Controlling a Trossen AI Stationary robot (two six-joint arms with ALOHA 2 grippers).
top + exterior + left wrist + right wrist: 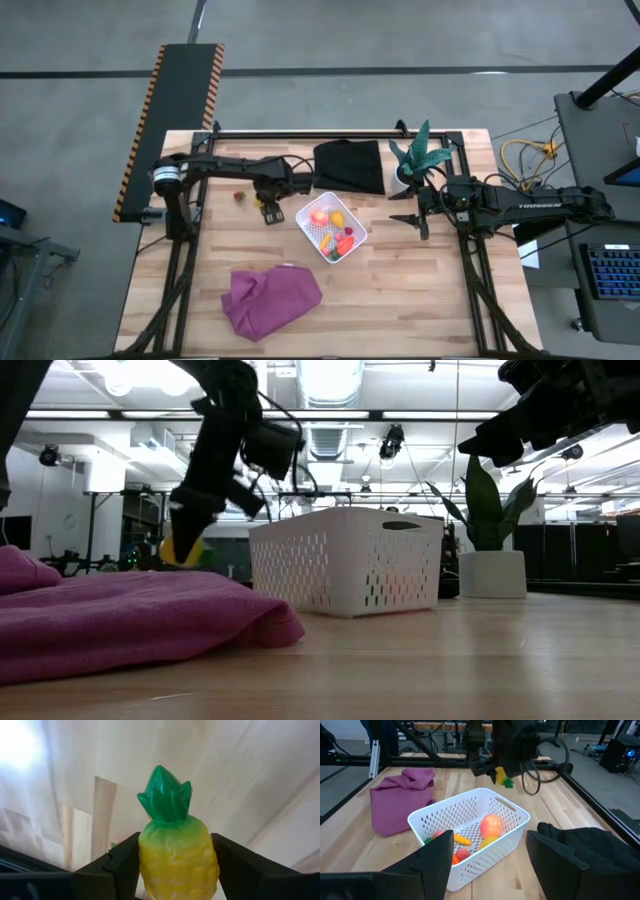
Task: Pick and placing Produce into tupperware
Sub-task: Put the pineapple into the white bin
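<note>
Already several pieces of produce are seen from above inside the white basket: a peach-orange ball, a yellow piece, and red and orange bits toward the corner nearest the purple cloth. The left gripper is held just beside the basket, on the side away from the potted plant, and a small red piece is left on the table beyond it, so at least that item remains to be picked. The right gripper is parked on the plant's side of the basket, holding nothing.

At table height, the left gripper is seen raised off the wood beside the basket, with something yellow clamped at its tip.

Through the left wrist camera, a toy pineapple is shown pinched between the two fingers, not yet over the basket.

Through the right wrist camera, the right fingers are spread wide and empty, and the pineapple is seen carried above the basket's far rim. The release is judged still outstanding.
</note>
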